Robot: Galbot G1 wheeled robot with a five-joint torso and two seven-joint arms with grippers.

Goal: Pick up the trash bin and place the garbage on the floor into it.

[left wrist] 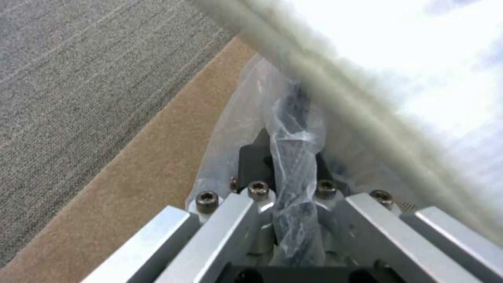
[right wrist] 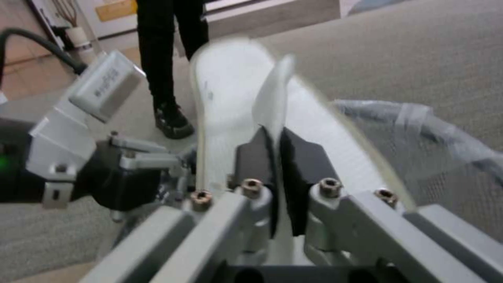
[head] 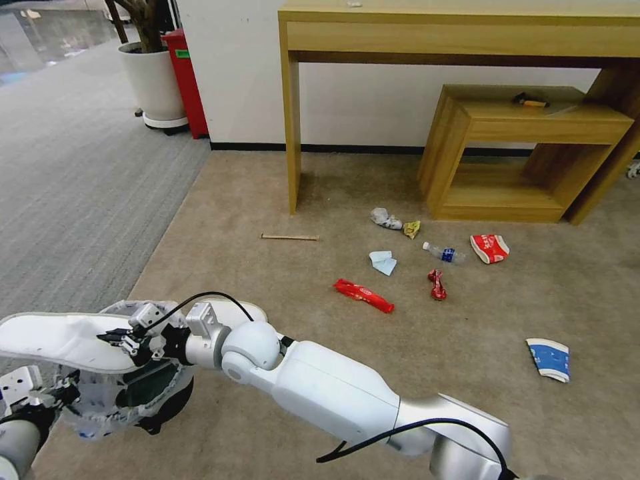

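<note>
The trash bin, black with a crinkled bag, is at the lower left of the head view. My left gripper is shut on its bag-wrapped rim. A white slipper lies flat just above the bin's mouth. My right gripper is shut on the slipper's strap. More garbage lies on the beige floor: a wooden stick, tissue, red wrapper, crushed red can, clear bottle, red-white carton and blue-white paper cup.
A wooden desk and a low wooden shelf stand against the far wall. A tall red bin and a white plant pot sit at the back left. Grey ribbed carpet borders the beige floor on the left.
</note>
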